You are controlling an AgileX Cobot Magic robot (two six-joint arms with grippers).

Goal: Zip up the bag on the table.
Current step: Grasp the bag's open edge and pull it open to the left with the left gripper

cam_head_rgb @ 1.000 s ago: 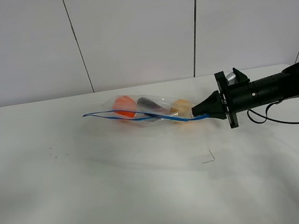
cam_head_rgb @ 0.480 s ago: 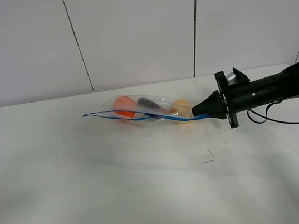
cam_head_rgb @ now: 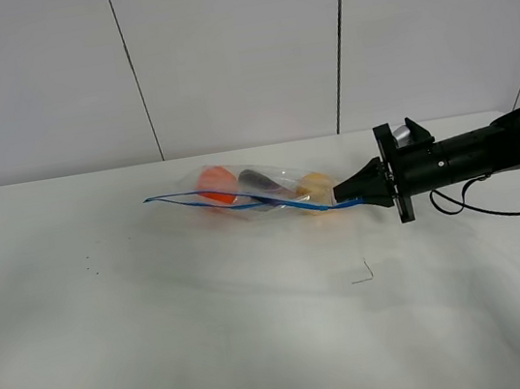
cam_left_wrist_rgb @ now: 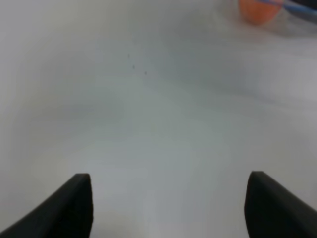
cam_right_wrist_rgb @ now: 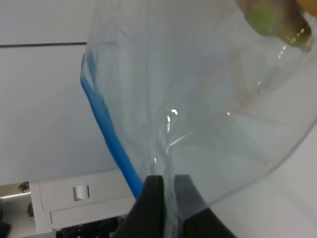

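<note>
toward the far middle of the white table (cam_head_rgb: 165,346) lay the bag (cam_head_rgb: 259,190), its clear crinkly plastic stretched out lengthwise, and we found no change in it from the picture a second before: same place, same slant. through the plastic we saw an orange piece (cam_head_rgb: 216,183), a dark purple piece (cam_head_rgb: 260,181) and a yellow piece (cam_head_rgb: 316,186) in a row. the blue zipper strip (cam_head_rgb: 242,202) ran along the near edge, its two lines parted toward the left end and meeting at the right end. there the right pincer (cam_head_rgb: 344,199) was clamped on the bag, just as in both earlier pictures; the arm had not shifted. from the right wrist we saw that pincer (cam_right_wrist_rgb: 166,198) pressed together on the plastic (cam_right_wrist_rgb: 198,99), with the blue strip (cam_right_wrist_rgb: 106,134) just beside its fingers. the left pincer (cam_left_wrist_rgb: 168,181) stood apart, wide, over bare table, holding nothing, well away from the bag, of which only the orange piece (cam_left_wrist_rgb: 257,10) and parts of the dark piece and the blue strip showed at the edge of its view. a few dark specks (cam_head_rgb: 90,271) and a thin bent mark (cam_head_rgb: 363,274) lay on the table where they had been.
</note>
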